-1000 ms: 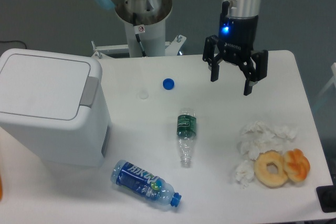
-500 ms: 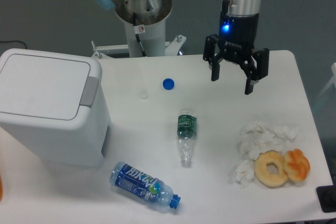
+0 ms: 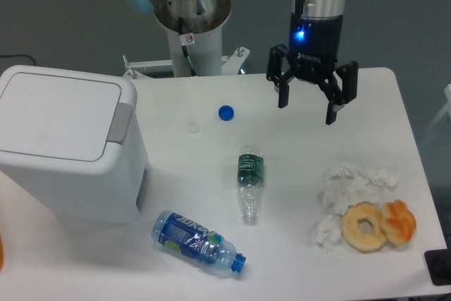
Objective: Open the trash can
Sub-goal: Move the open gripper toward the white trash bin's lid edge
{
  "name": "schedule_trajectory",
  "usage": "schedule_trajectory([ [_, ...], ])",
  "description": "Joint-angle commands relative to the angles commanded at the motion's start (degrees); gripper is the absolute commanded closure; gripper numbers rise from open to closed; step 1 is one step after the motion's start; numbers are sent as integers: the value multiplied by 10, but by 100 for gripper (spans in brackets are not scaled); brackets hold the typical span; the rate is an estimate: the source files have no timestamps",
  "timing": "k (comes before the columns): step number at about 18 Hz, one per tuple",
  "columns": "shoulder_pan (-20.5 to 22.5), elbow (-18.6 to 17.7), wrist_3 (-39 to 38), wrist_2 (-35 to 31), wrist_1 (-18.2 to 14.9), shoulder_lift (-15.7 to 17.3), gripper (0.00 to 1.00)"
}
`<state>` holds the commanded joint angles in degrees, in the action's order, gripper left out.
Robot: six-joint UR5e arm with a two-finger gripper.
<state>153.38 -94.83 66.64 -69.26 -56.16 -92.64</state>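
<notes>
While the lid lies flat and shut, you have this stock on the table (image 3: pixel 282 259), nearest first.

Blue bottle (image 3: pixel 197 242), at 6 o'clock, lying on its side, capped.

Doughnut (image 3: pixel 364 226) with an orange piece (image 3: pixel 399 221) touching it, at 4 o'clock, just beside crumpled tissues (image 3: pixel 345 188).

Small clear bottle (image 3: pixel 249 180), centre, lying down, uncapped, neck toward you.

Bin (image 3: pixel 67 146), at 9 o'clock, on the table's left edge; grey tab (image 3: pixel 119 123) on its right rim, facing the centre.

Blue cap (image 3: pixel 225 112) and a clear cap (image 3: pixel 192 127), at 12 o'clock, near each other.

Gripper (image 3: pixel 306 106), at 1 o'clock, hanging above the table with jaws spread and nothing between them; well apart from the bin.

Arm base (image 3: pixel 192 19), farthest, behind the table.

Step in hand, as I judge it: the approach, not yet made; no contact with the bin. Next you would carry the gripper across toward 9 o'clock, over the caps, and bring a finger to the tab or the lid's free edge. Whether the tab is pressed or lifted cannot be told from here.
</notes>
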Motion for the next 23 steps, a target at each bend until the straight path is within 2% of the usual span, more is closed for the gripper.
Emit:
schedule_trajectory([
  [3, -24, 0, -49, 0, 0, 2, 0],
  [9, -42, -3, -190, 14, -1, 34, 0],
  [13, -67, -4, -273, 18, -1, 43, 0],
  [20, -126, -6, -343, 12, -3, 40, 0],
  [23, -132, -4, -376, 17, -1, 36, 0],
])
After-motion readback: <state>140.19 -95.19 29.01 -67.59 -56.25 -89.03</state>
